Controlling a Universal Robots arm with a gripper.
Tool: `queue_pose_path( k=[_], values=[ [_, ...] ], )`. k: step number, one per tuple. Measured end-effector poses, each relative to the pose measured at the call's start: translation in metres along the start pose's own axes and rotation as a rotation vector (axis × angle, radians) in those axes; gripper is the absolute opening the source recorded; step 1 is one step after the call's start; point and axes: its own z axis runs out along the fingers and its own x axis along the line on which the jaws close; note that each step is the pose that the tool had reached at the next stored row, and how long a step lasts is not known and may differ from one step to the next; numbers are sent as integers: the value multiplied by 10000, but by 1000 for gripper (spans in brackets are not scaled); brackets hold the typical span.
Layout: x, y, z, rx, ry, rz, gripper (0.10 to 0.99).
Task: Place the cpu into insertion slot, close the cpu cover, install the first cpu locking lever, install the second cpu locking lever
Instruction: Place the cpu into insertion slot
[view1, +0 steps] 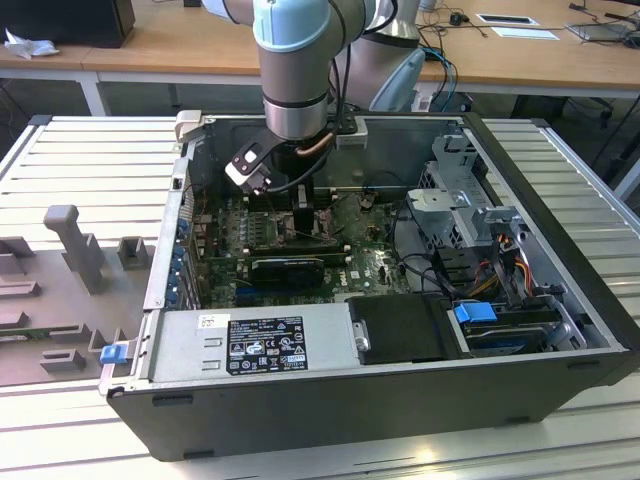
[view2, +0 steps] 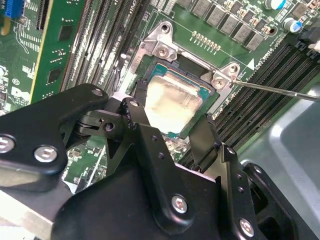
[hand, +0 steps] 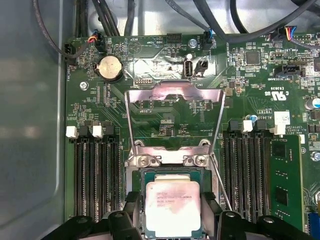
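The cpu (hand: 172, 207), a pale silver square chip, lies flat within the insertion slot (hand: 172, 171) on the green board. My gripper (hand: 172, 212) straddles it, with one black finger (hand: 132, 207) near each opposite edge, open above the chip. In the second wrist view the cpu (view2: 172, 102) sits inside the dark slot frame (view2: 187, 62) between the fingers (view2: 142, 120). The cpu cover (hand: 172, 91), a silver frame plate, stands swung back off the slot. A thin wire locking lever (hand: 220, 185) runs beside the slot and sticks out free (view2: 275, 90). In the exterior view the gripper (view1: 303, 215) reaches down into the case.
Black memory slots (hand: 95, 175) flank the slot on both sides. A green memory card (view2: 55, 55) stands close by. A coin battery (hand: 110, 67) and cables (hand: 115, 15) lie beyond the cover. The case walls (view1: 560, 250) and power supply (view1: 260, 345) enclose the board.
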Motion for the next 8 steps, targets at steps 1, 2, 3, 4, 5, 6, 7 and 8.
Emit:
queue_pose_path(
  k=[1,2,3,4,5,6,7,8],
  values=[
    [0,3,-35,-1,-3,0,608],
    [1,6,-68,-1,-7,-1,608],
    [1,8,-95,-1,-7,0,608],
    [2,9,-112,-2,-12,0,608],
    [2,11,-134,-1,-23,-2,608],
    [2,13,-151,-2,-35,-3,608],
    [2,13,-161,-2,-40,-3,608],
    [3,14,-168,-2,-41,-4,608]
  ],
)
